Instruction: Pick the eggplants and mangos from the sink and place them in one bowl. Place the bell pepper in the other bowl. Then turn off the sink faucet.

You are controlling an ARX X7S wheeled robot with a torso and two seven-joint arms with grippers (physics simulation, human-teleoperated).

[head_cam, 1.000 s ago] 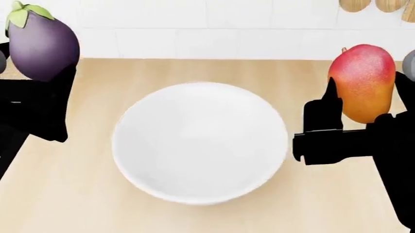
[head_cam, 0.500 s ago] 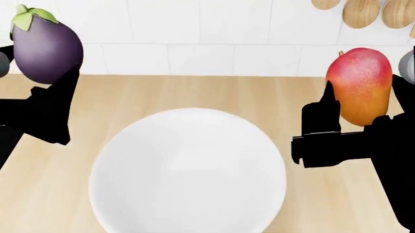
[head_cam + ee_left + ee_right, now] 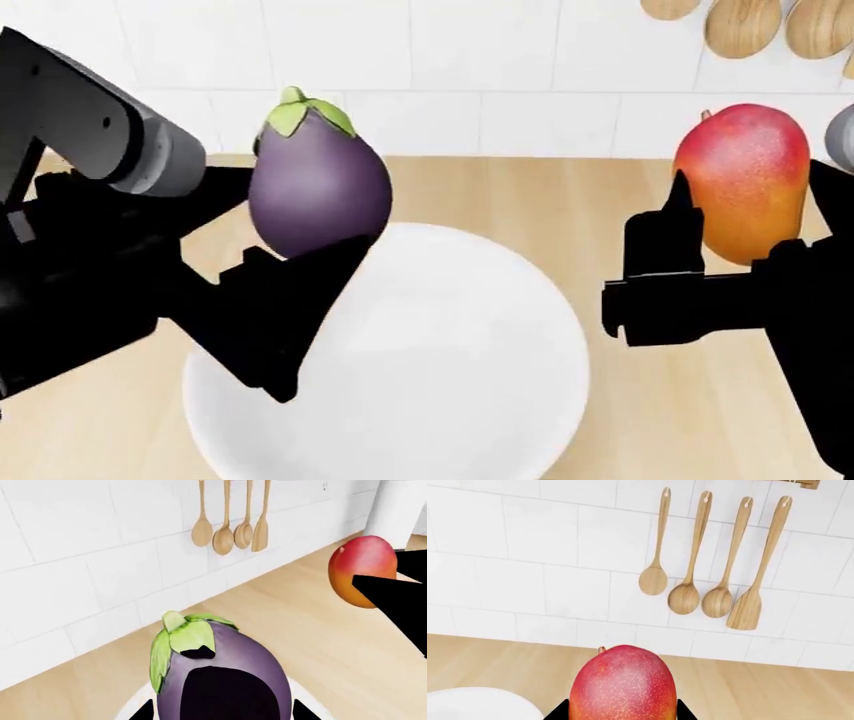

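The white bowl sits near the counter's front edge, nothing visible inside it, its near rim cut off in the head view. Above its left rim the left gripper pinches the eggplant; beyond its right rim the right gripper clamps the mango. Only the wrist views show all four wooden utensils hanging on the tiled wall behind the counter's back edge.

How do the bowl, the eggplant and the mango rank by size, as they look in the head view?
1. The white bowl, by far the widest.
2 and 3. The eggplant and the mango look about alike; each is raised in a gripper nearer the camera, so I do not rank them.
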